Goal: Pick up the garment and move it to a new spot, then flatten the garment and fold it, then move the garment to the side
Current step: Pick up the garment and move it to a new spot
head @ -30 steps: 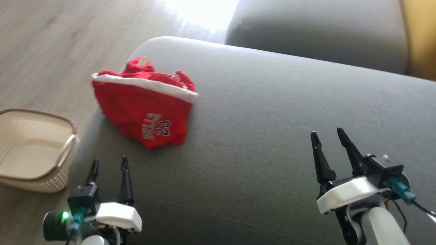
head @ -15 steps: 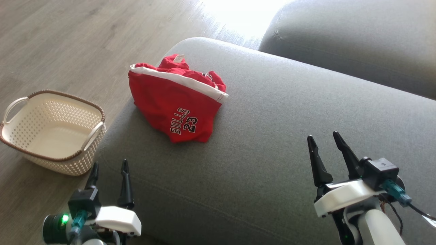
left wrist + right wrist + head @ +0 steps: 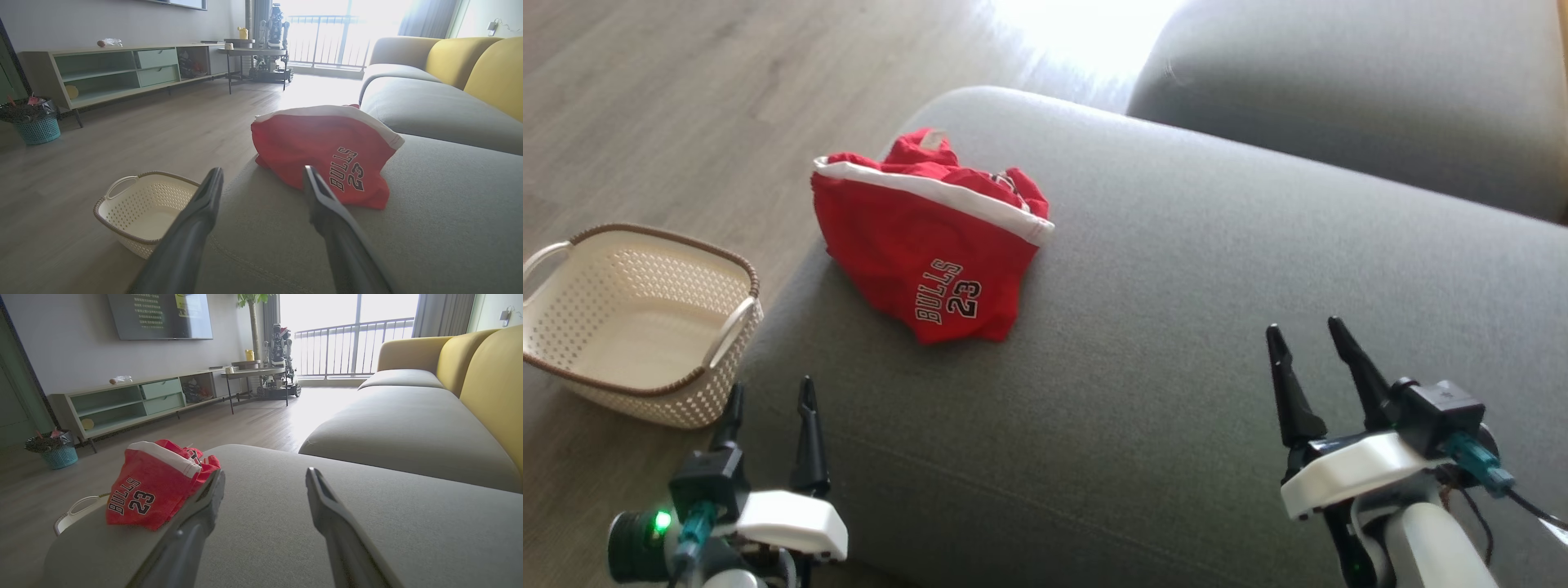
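Both grippers are empty, fingers spread apart: the left gripper (image 3: pixel 772 385) hovers at the near left corner of the grey sofa cushion (image 3: pixel 1176 327), the right gripper (image 3: pixel 1304 327) over its near right part. The red garment (image 3: pixel 915 253), white-banded and printed "BULLS 23", lies crumpled at the cushion's far left edge, so I judge that the first step, the pick-up, has not yet begun. Next, the closer left arm would need to reach forward across the cushion, settle onto a bunched fold and close, minding the drop at the cushion's left edge.
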